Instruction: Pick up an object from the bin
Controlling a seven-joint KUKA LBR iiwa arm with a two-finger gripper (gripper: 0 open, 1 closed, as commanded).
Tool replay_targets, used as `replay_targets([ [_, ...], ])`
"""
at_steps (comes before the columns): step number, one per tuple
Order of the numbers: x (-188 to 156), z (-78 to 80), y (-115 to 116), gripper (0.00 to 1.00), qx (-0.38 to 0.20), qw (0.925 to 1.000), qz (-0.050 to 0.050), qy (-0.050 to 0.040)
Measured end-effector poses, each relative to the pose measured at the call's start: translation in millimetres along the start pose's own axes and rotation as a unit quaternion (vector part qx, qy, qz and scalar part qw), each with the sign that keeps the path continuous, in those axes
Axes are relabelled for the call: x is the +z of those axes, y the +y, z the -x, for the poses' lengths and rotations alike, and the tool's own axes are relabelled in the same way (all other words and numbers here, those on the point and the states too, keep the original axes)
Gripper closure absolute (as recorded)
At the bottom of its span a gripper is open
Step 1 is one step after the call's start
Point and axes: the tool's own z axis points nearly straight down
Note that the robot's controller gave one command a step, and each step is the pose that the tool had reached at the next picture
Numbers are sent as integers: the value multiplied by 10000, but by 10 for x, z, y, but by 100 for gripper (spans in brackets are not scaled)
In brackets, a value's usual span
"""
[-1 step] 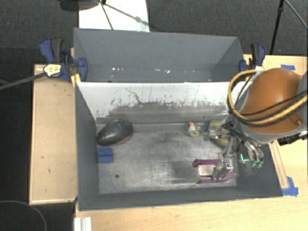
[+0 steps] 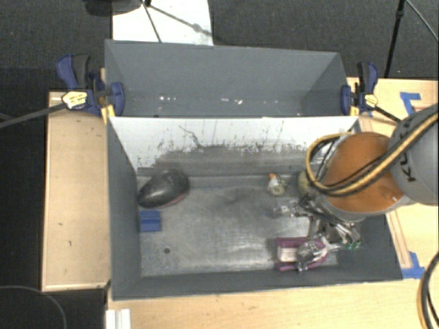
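Purple thing (image 2: 283, 244) lies left to right at the bin's (image 2: 206, 214) front, just under the hand (image 2: 310, 251). Open or shut, I cannot tell.

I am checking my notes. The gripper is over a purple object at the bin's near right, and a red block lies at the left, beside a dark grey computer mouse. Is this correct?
Not quite. The camera view shows the block is blue, not red. The rest holds: the gripper is over the purple object, and the block lies beside the dark grey computer mouse.
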Motion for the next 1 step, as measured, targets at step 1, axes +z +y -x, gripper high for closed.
replay_targets([
  [1,-8,-65,-9,100,-9,9999,9,125],
])
